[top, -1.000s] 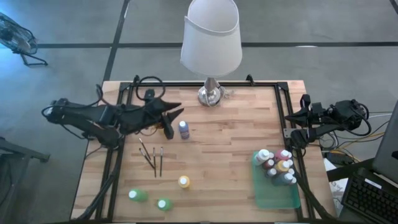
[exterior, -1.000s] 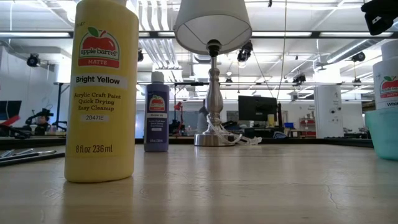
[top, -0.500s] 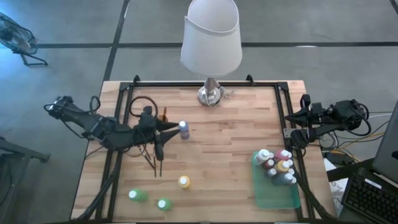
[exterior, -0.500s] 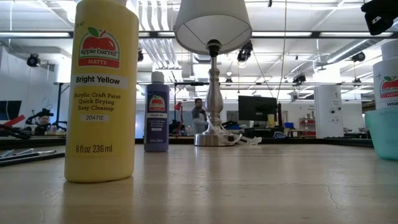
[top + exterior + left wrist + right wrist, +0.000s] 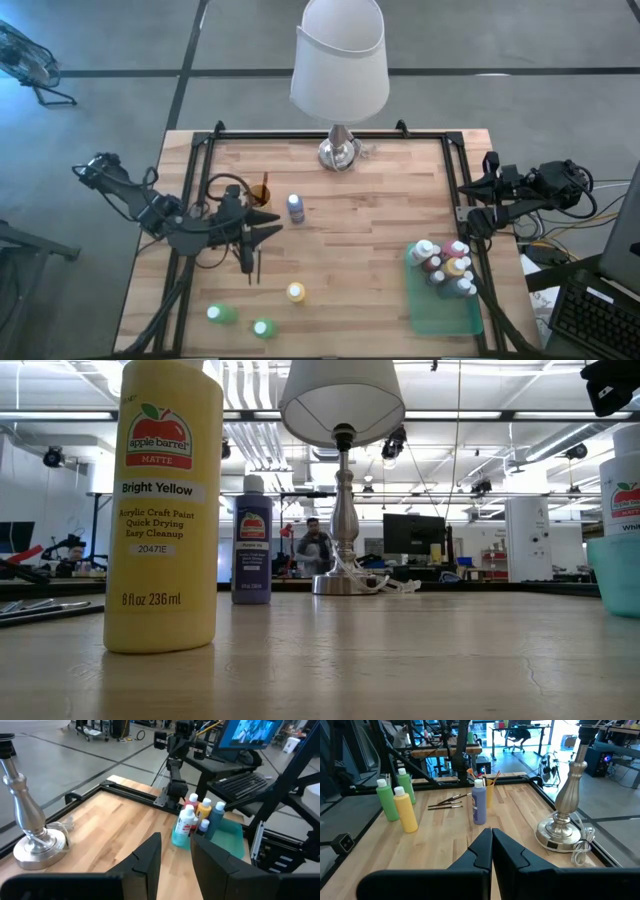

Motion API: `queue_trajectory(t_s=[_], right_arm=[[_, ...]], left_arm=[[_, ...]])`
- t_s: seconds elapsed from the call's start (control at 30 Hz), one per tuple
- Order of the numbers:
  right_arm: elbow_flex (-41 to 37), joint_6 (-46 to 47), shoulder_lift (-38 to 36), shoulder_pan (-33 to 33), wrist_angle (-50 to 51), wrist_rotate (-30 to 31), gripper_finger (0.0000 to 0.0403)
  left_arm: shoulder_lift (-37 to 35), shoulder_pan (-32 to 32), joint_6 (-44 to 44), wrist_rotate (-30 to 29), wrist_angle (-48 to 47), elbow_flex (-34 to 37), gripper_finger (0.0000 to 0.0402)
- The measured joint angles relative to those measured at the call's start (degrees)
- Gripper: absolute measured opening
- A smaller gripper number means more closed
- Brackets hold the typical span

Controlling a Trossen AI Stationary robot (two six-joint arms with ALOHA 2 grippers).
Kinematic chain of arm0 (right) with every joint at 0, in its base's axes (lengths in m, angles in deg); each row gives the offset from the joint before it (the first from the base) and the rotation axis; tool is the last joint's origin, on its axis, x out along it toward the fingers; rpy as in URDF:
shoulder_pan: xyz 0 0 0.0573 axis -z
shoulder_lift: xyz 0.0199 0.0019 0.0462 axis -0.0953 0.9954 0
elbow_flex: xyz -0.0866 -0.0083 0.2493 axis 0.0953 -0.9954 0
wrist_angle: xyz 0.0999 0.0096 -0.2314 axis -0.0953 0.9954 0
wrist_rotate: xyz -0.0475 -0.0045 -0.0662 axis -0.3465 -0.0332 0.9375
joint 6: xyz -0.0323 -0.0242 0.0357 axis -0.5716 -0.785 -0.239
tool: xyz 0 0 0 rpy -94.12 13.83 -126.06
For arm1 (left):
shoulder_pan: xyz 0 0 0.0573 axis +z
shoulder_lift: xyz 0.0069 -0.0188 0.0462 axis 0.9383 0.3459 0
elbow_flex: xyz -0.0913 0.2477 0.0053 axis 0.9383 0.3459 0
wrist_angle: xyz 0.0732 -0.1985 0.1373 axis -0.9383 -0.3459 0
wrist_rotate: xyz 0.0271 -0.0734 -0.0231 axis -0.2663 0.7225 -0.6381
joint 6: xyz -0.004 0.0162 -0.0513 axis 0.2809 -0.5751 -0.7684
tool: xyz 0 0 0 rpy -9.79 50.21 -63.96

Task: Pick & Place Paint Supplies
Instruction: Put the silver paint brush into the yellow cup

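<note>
Brushes (image 5: 247, 258) lie on the table (image 5: 370, 215) under the left end effector (image 5: 262, 236), fingers partly apart, grasping nothing visible. Purple bottle (image 5: 295, 208) stands nearby; yellow bottle (image 5: 296, 292) and two green bottles (image 5: 238, 321) nearer the front. More bottles fill the tray (image 5: 438, 316). Right end effector (image 5: 470, 204) waits clenched at the table's right edge.

high: you look straight down on the table (image 5: 350, 220) | low: table-height, close behind yellow paint bottle (image 5: 163, 510) | wrists: face each other across it | all share lamp (image 5: 340, 75)
</note>
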Motion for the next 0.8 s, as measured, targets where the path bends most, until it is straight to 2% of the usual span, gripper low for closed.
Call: queue_trajectory(t_s=[0.2,0.43,0.6,0.8], right_arm=[[0.00,0.00,0.00,-0.02,0.00,-0.01,0.0008],[0.00,0.00,0.00,0.00,0.00,-0.01,0.0008],[0.00,0.00,0.00,0.00,0.00,0.01,0.0008],[0.00,0.00,0.00,-0.02,0.00,-0.01,0.0008]], left_arm=[[0.00,-0.02,-0.68,0.27,-0.24,0.02,0.0110],[0.00,-0.04,-10.47,9.47,-1.57,0.41,0.0110],[1.39,-0.06,-19.94,9.80,-6.65,0.44,0.0110],[3.50,-0.36,-22.33,12.22,-6.07,0.44,0.0110]])
